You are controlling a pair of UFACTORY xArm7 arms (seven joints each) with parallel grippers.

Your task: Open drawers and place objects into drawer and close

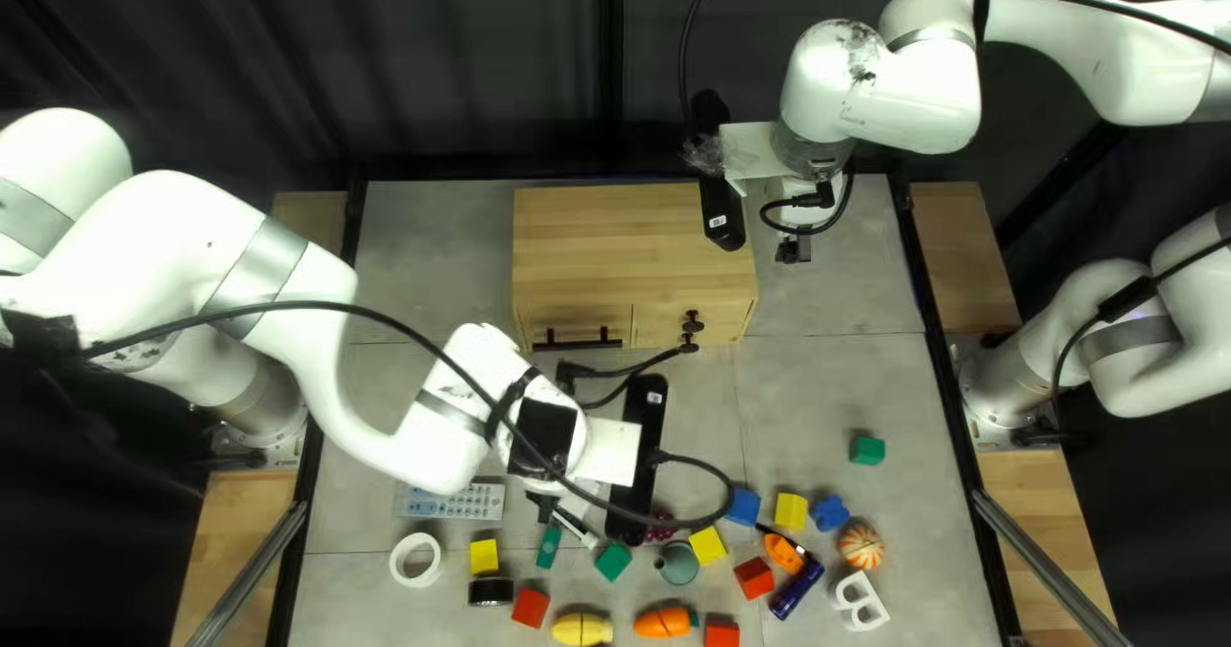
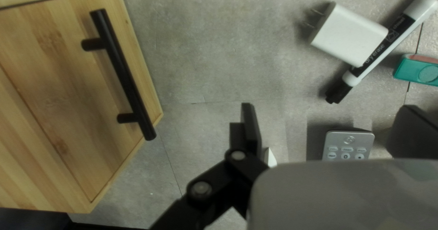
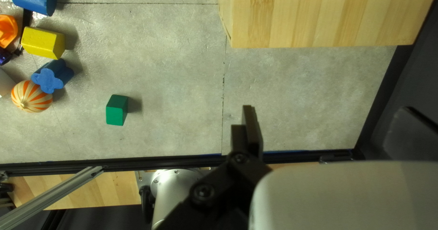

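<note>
Facing the near edge in the top left view, the wooden cabinet (image 1: 603, 237) is standing toward twelve o'clock on the table (image 1: 834, 384), its left drawer (image 1: 552, 318) sitting shut behind a black handle (image 1: 559, 342). The left end effector (image 1: 544, 506) is hovering toward seven o'clock, near the remote (image 1: 449, 502); the right end effector (image 1: 794, 250) is hanging just off the cabinet's three o'clock side. Small objects are lying scattered from four round to eight o'clock, among them a carrot (image 1: 664, 621), a white letter (image 1: 861, 600) and a white ring (image 1: 414, 560).

In the left wrist view, the left end effector is spreading its fingers wide and holding nothing. The drawer handle is slanting away at ten o'clock from it. A white charger (image 2: 349, 34) is lying at twelve, touching a marker (image 2: 383, 47) at one, with a green eraser (image 2: 415, 72) resting at two.

In the right wrist view, the right end effector is likewise standing wide open, gripping nothing. The cabinet is rising at twelve o'clock, a green block (image 3: 117, 110) is sitting at nine, and a striped ball (image 3: 31, 97) is resting beyond it, touching a blue block (image 3: 51, 77).
</note>
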